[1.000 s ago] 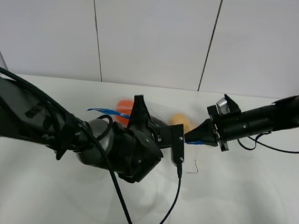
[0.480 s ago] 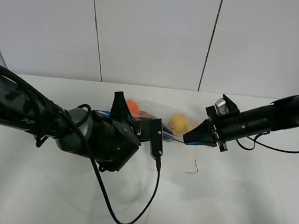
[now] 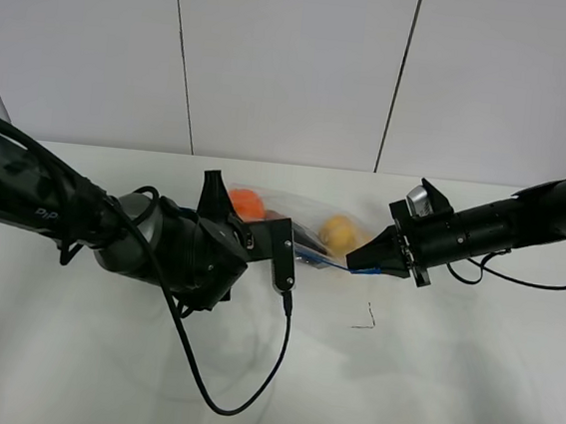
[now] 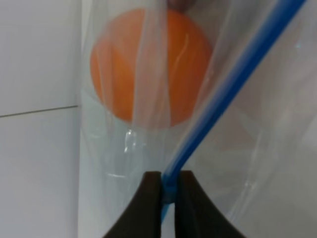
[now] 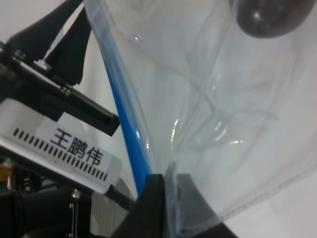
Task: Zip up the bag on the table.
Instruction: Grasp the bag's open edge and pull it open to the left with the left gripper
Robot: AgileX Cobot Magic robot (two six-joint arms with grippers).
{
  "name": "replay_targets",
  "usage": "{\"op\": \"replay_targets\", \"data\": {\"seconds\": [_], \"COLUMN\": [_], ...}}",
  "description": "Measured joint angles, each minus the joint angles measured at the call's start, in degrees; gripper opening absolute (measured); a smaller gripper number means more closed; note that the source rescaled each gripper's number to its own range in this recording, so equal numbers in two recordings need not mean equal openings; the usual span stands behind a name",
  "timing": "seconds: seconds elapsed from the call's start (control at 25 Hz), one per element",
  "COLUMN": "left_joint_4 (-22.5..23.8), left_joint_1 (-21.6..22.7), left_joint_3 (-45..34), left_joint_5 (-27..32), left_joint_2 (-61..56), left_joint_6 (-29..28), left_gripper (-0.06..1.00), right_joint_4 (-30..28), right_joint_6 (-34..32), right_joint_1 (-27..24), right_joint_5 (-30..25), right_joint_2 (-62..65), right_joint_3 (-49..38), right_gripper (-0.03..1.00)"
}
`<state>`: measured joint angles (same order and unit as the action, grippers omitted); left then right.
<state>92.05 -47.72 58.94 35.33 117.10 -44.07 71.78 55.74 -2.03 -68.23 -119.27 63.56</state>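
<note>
The clear bag (image 3: 297,223) lies on the white table (image 3: 446,388) between my two grippers, with an orange fruit (image 3: 247,204) and a yellow fruit (image 3: 337,232) inside. Its blue zipper strip (image 3: 323,263) runs along the near edge. My left gripper (image 3: 213,187) is shut on the zipper strip (image 4: 223,89), just below the orange fruit (image 4: 148,64); its fingertips (image 4: 153,198) pinch the strip. My right gripper (image 3: 353,264) is shut on the bag's right end, beside the blue strip (image 5: 126,124). A purple fruit (image 5: 262,17) shows through the plastic.
The left arm's wrist camera box (image 3: 284,252) and its black cable (image 3: 245,399) hang over the table in front of the bag. A small dark mark (image 3: 363,322) lies on the table below the right gripper. A panelled white wall (image 3: 296,73) stands behind.
My left gripper has slid leftward along the zipper strip, away from the right gripper. The right gripper has stayed in place holding the bag's end.
</note>
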Motion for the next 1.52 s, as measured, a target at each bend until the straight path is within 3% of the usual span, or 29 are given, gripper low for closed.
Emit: {"op": "replay_targets", "data": {"seconds": [0.52, 0.72, 1.52], "left_joint_4": [0.82, -0.49, 0.31], "left_joint_1": [5.84, 8.89, 9.85], "left_joint_3": [0.00, -0.11, -0.11], "left_joint_5": [-4.15, 0.32, 0.75], "left_joint_2": [0.00, 0.00, 0.00], "left_joint_6": [0.00, 0.00, 0.05], "left_gripper": [0.00, 0.00, 0.00], "right_joint_4": [1.31, -0.84, -1.26], "right_joint_6": [0.00, 0.00, 0.01], "right_joint_1": [0.04, 0.04, 0.04], "right_joint_5": [0.00, 0.00, -0.05], "right_joint_2": [0.00, 0.00, 0.00], "right_joint_3": [0.10, 0.10, 0.10], "right_gripper": [0.00, 0.00, 0.00]}}
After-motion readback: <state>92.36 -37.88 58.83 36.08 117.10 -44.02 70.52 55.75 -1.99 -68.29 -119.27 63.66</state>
